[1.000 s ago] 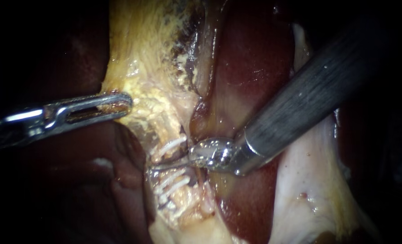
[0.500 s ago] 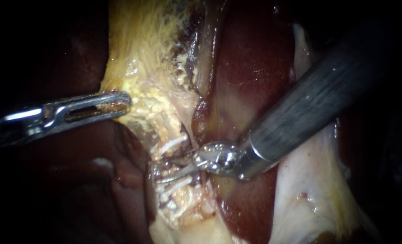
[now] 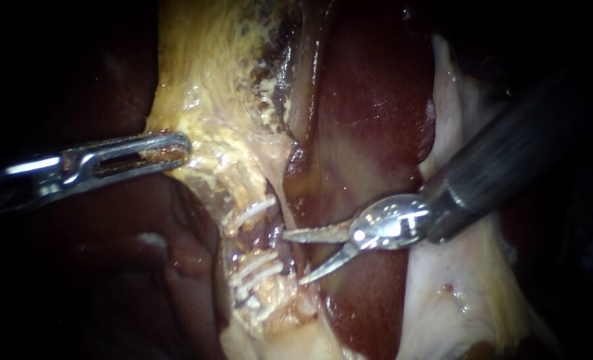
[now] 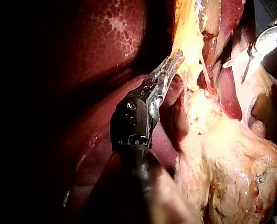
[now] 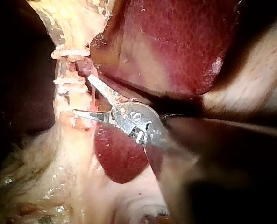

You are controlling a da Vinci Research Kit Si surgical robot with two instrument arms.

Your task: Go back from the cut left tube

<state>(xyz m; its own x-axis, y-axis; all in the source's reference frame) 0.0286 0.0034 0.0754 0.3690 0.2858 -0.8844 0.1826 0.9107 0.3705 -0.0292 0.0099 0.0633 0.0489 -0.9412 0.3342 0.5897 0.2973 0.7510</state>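
Left tube [image 3: 264, 289] cut, ends apart (white clips [image 3: 251, 214] either side)

The left instrument [image 3: 143, 152] grips the edge of the tissue [image 3: 203, 113], above and left of the clips [image 3: 251, 215]. The right instrument [image 3: 293, 258] lies just right of the clips, blades apart, over the liver [image 3: 370, 120].

Bright central spot, edges black; glare on right instrument [image 3: 293, 257] and wet liver [image 3: 370, 133]
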